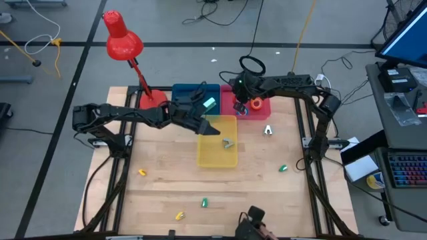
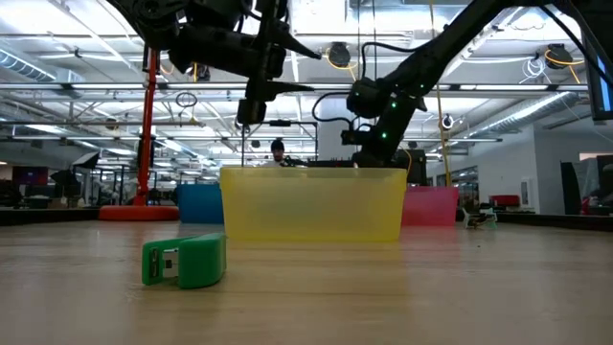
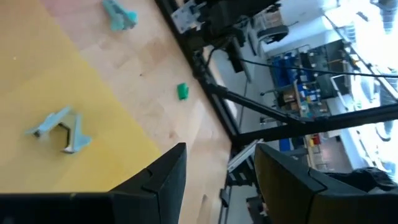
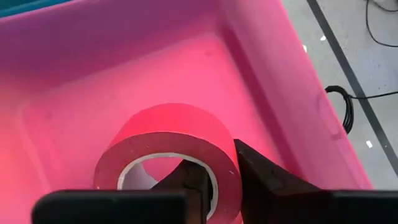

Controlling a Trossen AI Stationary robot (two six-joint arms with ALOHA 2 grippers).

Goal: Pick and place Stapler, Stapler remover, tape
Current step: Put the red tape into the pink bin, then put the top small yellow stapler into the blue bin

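Placing tape: the right gripper [image 4: 217,177], fingers pinched on the wall of the red tape roll [image 4: 168,146], holds it inside the pink bin [image 1: 261,107], upper centre; next, let go. Left gripper [image 3: 214,180] hovers parted, empty, over the yellow bin [image 1: 217,159]

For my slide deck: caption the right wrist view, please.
Right gripper holds a red tape roll over the pink bin.

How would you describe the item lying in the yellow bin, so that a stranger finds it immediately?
Find the yellow bin at the table's centre, under the left gripper. Inside lies one small pale grey clawed staple remover. Unlike its twin on the bare wood, it sits inside the bin.
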